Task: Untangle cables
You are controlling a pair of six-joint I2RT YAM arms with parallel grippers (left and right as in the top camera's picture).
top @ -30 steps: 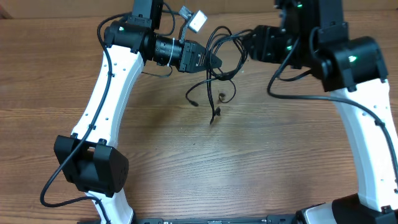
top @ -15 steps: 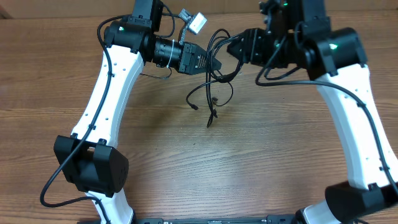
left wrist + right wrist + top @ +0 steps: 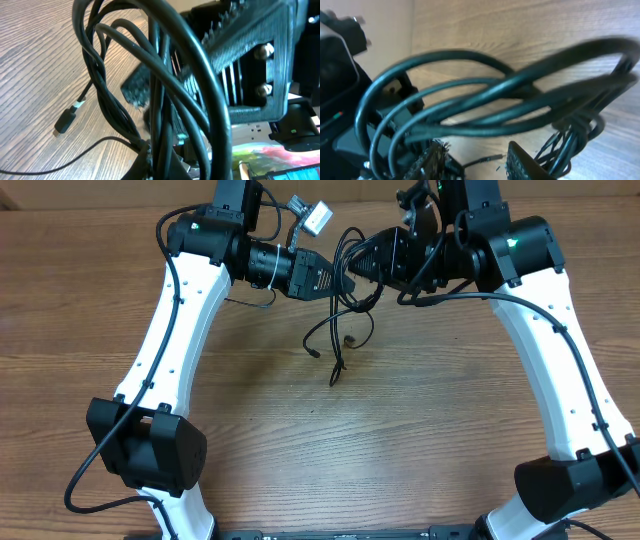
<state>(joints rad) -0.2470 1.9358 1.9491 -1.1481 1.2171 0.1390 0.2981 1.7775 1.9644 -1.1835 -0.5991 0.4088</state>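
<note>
The cables [image 3: 340,355] are a bundle of thin black cords hanging above the wooden table, with plug ends dangling down towards it. My left gripper [image 3: 348,280] is shut on the top of the bundle; in the left wrist view the cords [image 3: 160,100] run up through its jaws [image 3: 165,165]. A small plug [image 3: 65,122] hangs above the wood. My right gripper [image 3: 368,265] is open, right beside the bundle on its right. In the right wrist view the cable loops [image 3: 495,107] cross just in front of its spread fingers [image 3: 432,160], with a thin cord end between them.
A small white box [image 3: 318,215] with a cord is up beside the left arm's wrist. The left arm's black base joint [image 3: 150,445] stands at the front left. The table [image 3: 330,460] is brown wood.
My right arm has swung left and its gripper has closed in on the held bundle. The dangling cable ends have shifted slightly left. The left gripper has not moved.
</note>
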